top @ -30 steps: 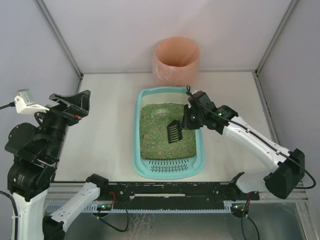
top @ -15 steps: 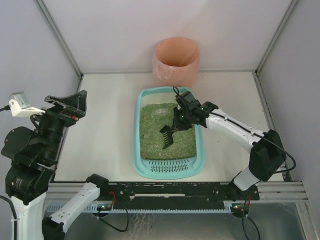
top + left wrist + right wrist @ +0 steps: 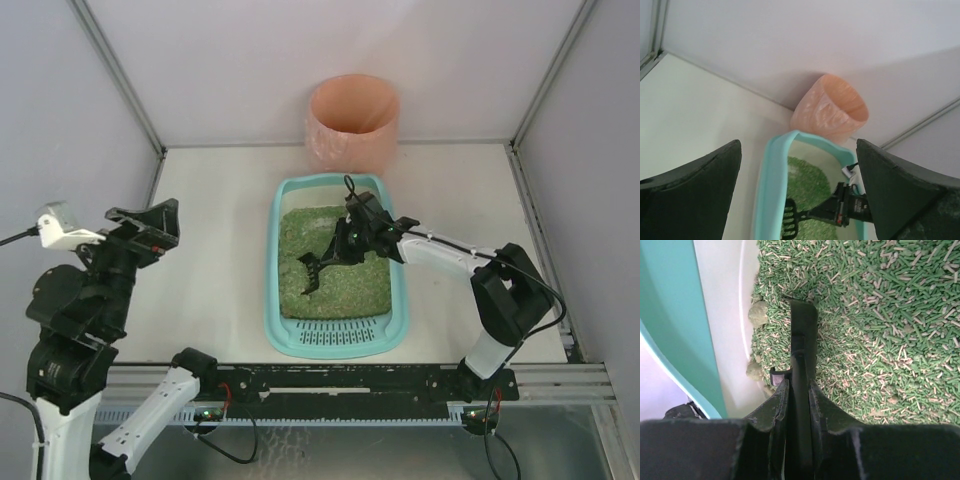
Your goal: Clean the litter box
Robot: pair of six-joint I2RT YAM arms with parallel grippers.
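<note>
While right tool (image 3: 354,236) grips scoop (image 3: 318,266) in litter box (image 3: 273,262), looks mid-sift; next: undercut clumps (image 3: 758,314). Left tool (image 3: 146,222) wide open, empty.

Pale grey walls (image 3: 250,60) are closing in the booth on three sides, with slim metal struts (image 3: 115,75) running down the back corners. An off-white surface (image 3: 215,220) is lying under soft, even light. An aluminium rail (image 3: 560,380) is edging its near side.
</note>
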